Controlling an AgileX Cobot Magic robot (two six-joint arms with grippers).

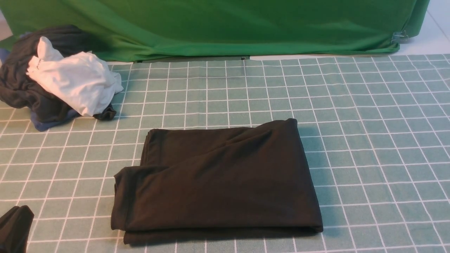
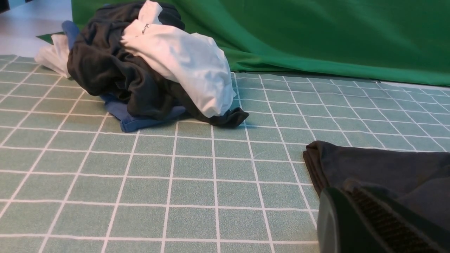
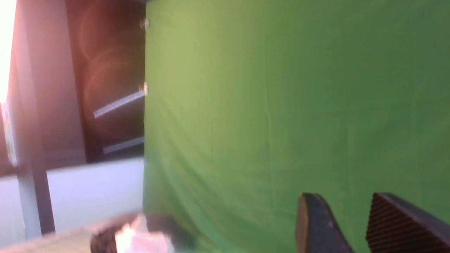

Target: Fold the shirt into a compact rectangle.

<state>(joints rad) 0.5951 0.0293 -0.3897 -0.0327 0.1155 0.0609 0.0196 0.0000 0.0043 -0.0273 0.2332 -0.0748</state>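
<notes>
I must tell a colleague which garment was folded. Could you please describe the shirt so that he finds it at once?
On the green checked tablecloth, look at the middle, nearest the robot. The shirt lies there flat, alone. It is black and folded into a neat rectangle, unlike the crumpled pile with a white garment at the far left.

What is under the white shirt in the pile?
The white shirt lies on crumpled dark clothes, with a blue piece at the bottom, on the checked cloth. Anything deeper in the pile is covered.
</notes>
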